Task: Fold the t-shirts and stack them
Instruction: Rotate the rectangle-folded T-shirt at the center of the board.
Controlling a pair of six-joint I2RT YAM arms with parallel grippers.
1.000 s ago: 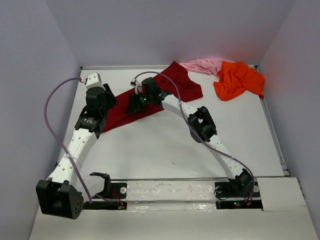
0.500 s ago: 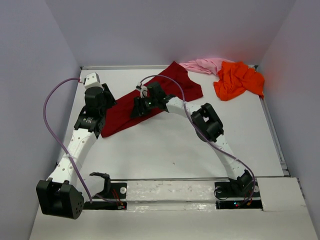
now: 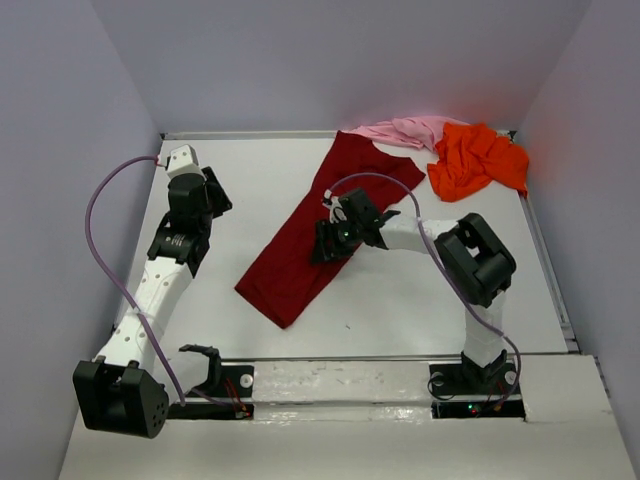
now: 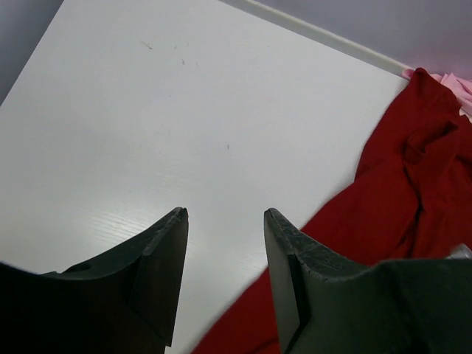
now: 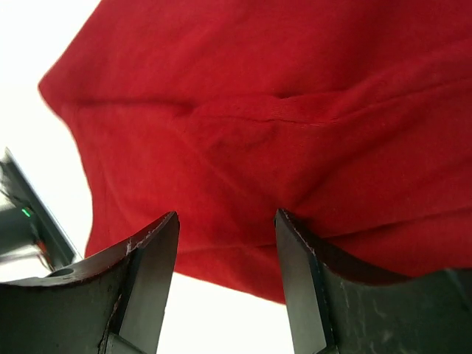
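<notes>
Dark red cloth t-shirt [image 3: 300, 255] lies diagonally mid-table, right gripper [image 5: 227, 217] down on it, jaws apart. Left gripper [image 4: 224, 217] is also spread, over the white table [image 4: 147, 110] at left (crumpled orange cloth t-shirt [image 3: 478, 158], pale pink cloth t-shirt [image 3: 405, 130] far right).

1. The crimson t-shirt [image 3: 290, 270] lies folded lengthwise in a long diagonal strip from far centre to near left.
2. The orange t-shirt [image 3: 476, 160] is crumpled at far right.
3. The pink t-shirt [image 3: 405, 130] is bunched at the far edge between them.

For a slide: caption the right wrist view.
Part-open right end effector dragging the dark red cloth t-shirt.
</notes>
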